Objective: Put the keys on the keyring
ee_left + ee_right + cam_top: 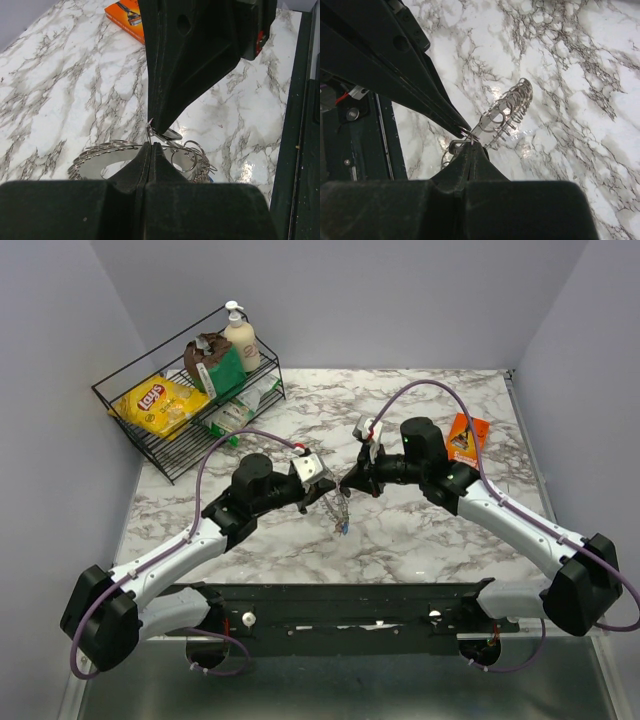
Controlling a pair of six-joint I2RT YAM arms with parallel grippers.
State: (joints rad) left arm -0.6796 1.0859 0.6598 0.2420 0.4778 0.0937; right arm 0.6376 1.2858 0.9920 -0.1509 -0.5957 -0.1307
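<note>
The two grippers meet tip to tip above the middle of the marble table. My left gripper [332, 487] [151, 144] is shut, its tips pinching the rim of the grey toothed keyring [102, 151] [516, 102], which hangs below them [340, 508]. Coming from the other side, my right gripper [346, 483] [471, 145] is shut on a small split ring [468, 134] right at the left fingertips [451, 122]. More small rings [186, 155] hang beside the keyring. Of the keys, a blue bit [344, 530] [213, 170] dangles at the bottom and a dark key head [173, 134] sits by the tips; the others are hidden.
A black wire basket [128, 430] at the back left holds a yellow chips bag [158, 403], a pump bottle [240, 335] and other packets. An orange packet [467, 437] [124, 16] lies at the back right. The black arm-mount rail [340, 605] runs along the near edge.
</note>
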